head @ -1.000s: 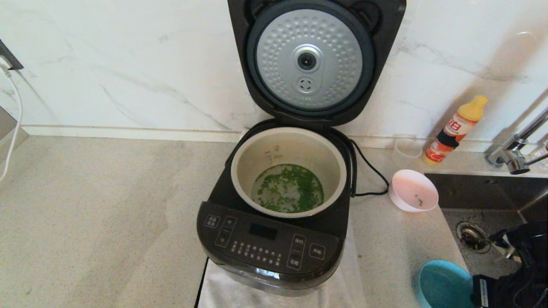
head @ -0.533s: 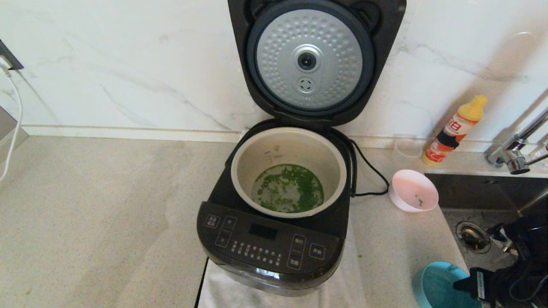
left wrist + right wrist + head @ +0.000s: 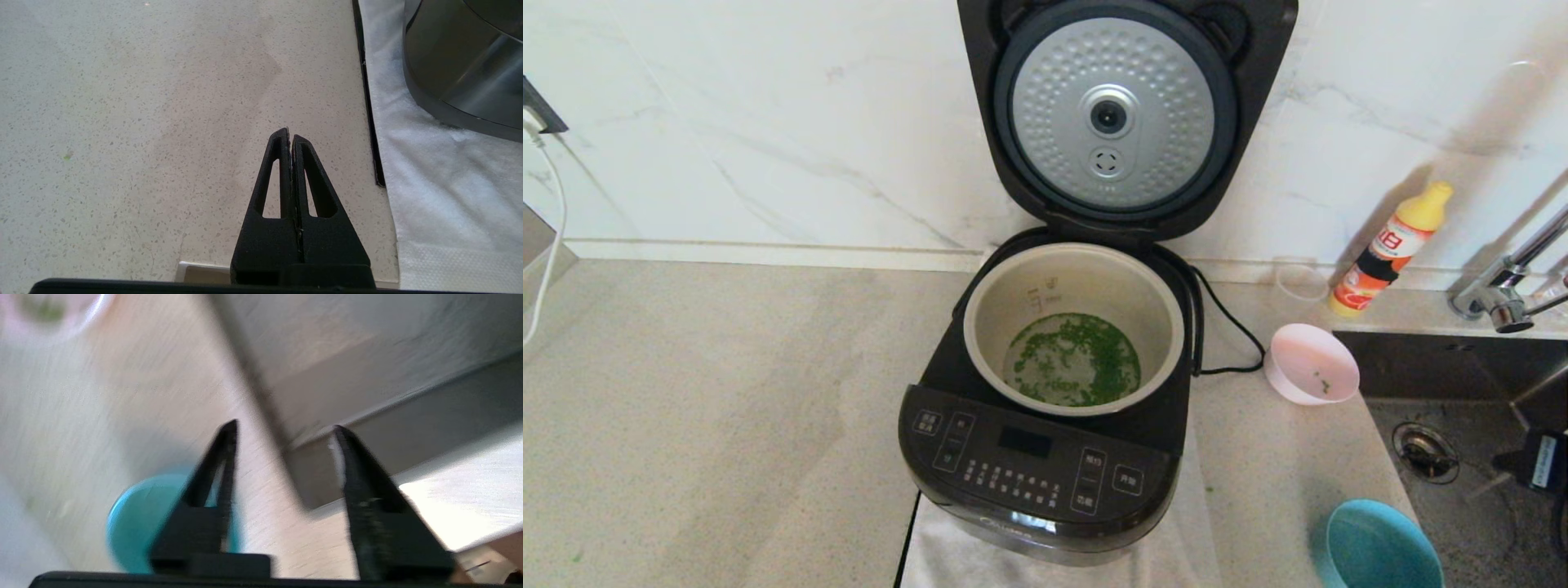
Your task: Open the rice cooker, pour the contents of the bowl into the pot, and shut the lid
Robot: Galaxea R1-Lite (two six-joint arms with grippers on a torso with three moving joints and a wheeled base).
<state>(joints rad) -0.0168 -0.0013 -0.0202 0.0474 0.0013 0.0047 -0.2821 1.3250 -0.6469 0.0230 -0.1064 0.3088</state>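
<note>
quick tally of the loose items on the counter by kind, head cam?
Rice cookers: 1, rice cooker
Bowls: 2, pink bowl, teal bowl
Bottles: 1, orange bottle
Cups: 1, clear cup
Total: 5

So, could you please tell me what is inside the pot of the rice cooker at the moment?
Inside the pot lies a loose scatter of green bits over its pale floor, with level marks on the inside wall. The near wall is hidden behind the rim.
</note>
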